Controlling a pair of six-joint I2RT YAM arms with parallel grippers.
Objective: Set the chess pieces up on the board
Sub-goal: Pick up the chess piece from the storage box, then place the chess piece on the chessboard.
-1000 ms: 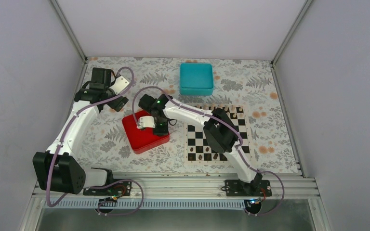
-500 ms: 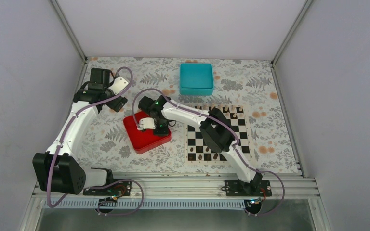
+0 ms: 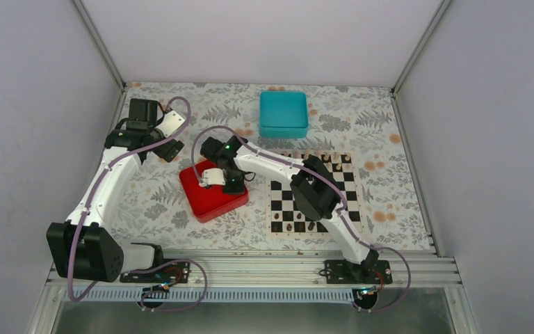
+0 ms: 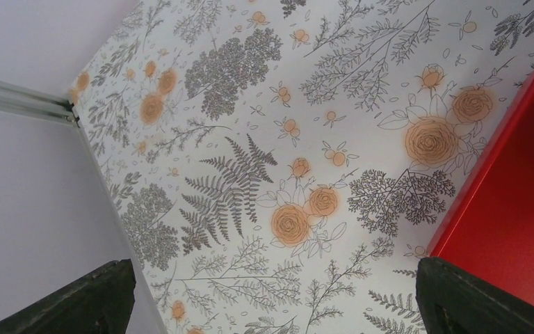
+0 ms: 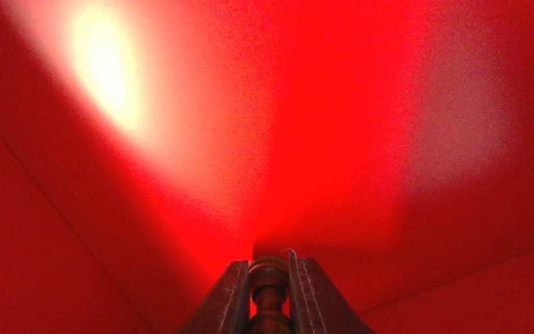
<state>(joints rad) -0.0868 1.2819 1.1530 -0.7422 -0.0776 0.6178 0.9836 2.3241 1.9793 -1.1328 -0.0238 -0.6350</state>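
Since the earlier frame the right tool (image 5: 270,270) has closed inside the red tray (image 3: 205,202); it is now clenched on one dark chess piece (image 5: 269,291). The left tool (image 4: 278,299) is released, fingers spread above the floral surface (image 4: 250,139). Other chess pieces (image 3: 299,226) stand on the board (image 3: 285,202).

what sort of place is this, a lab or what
Most likely a robot lab test cell: two arms bolted to a metal rail, plain white walls closing it in, a chessboard laid out.
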